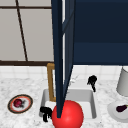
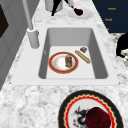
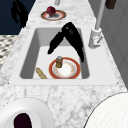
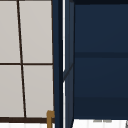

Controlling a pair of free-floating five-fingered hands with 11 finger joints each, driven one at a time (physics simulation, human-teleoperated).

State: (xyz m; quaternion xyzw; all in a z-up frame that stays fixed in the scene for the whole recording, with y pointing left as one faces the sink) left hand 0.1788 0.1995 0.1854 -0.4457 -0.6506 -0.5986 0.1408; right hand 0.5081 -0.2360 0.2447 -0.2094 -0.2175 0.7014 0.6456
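Observation:
My left hand (image 1: 45,112) hangs with relaxed, downward fingers at the sink's front left corner, holding nothing; it also shows as the left hand (image 3: 18,11) off the counter's front edge. My right hand (image 1: 92,81) hovers at the sink's back right, and the right hand (image 3: 71,35) has straight fingers pointing down, touching nothing. In the sink (image 2: 100,57) lies a red-rimmed plate (image 2: 58,65) with a small jar (image 2: 68,60) standing on it. A breadstick (image 2: 82,56) lies beside the plate.
A red ball (image 1: 67,115) sits low before the sink. An open dark blue cabinet door (image 1: 61,50) hangs over it. A plate with a dark red fruit (image 1: 20,103) is on the left counter and a plate with an aubergine (image 1: 121,108) on the right. The faucet (image 3: 96,32) stands at the back.

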